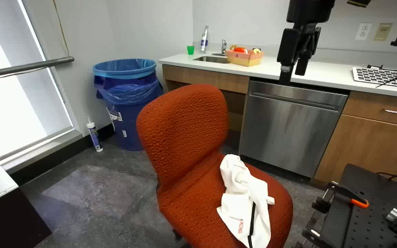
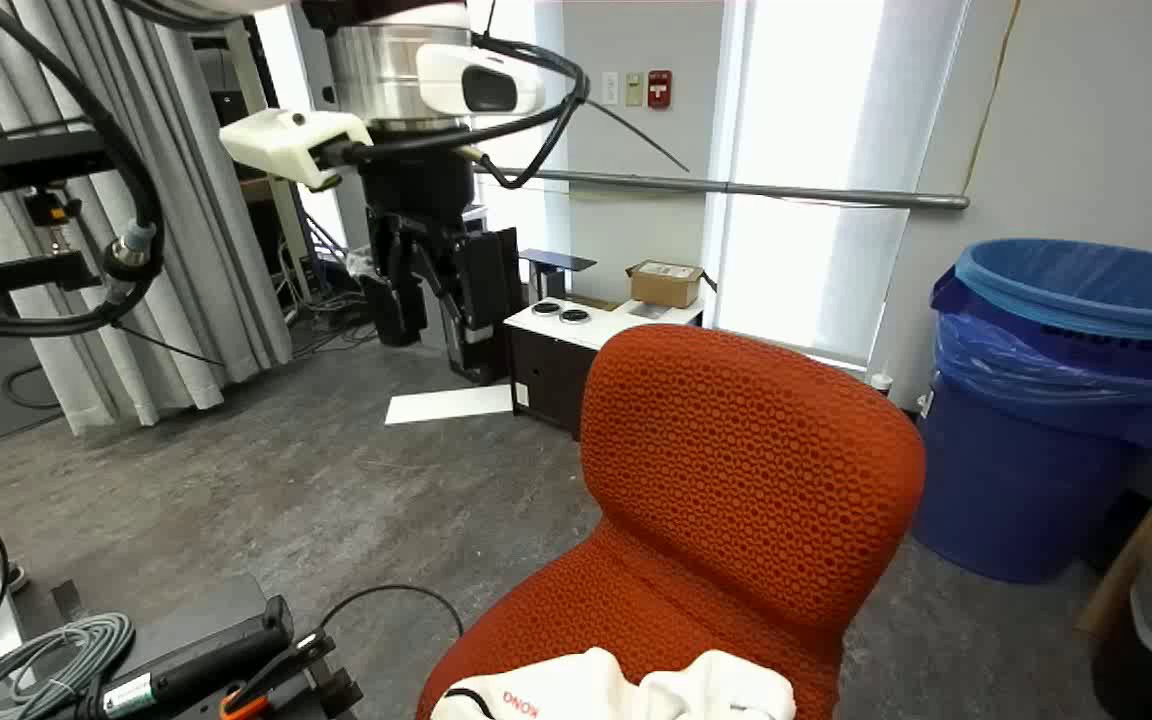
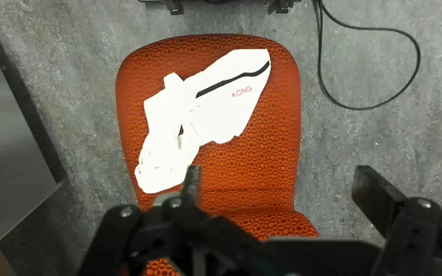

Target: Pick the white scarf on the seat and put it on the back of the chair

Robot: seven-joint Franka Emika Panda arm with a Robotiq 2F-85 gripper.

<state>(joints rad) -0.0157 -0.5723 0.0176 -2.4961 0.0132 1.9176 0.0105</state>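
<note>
Exterior view, scarf (image 1: pixel 242 201) well below end effector (image 1: pixel 293 72)

Scarf (image 1: pixel 241 196) and chair (image 1: pixel 188 134) — matt cloth

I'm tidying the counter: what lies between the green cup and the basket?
A blue-labelled bottle, the metal sink and its faucet, as an exterior view shows.

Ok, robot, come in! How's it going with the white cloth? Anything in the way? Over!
Claw open, empty, raised clear. White cloth rumpled on orange seat, not yet on backrest. Nothing seen covering the cloth.
</note>
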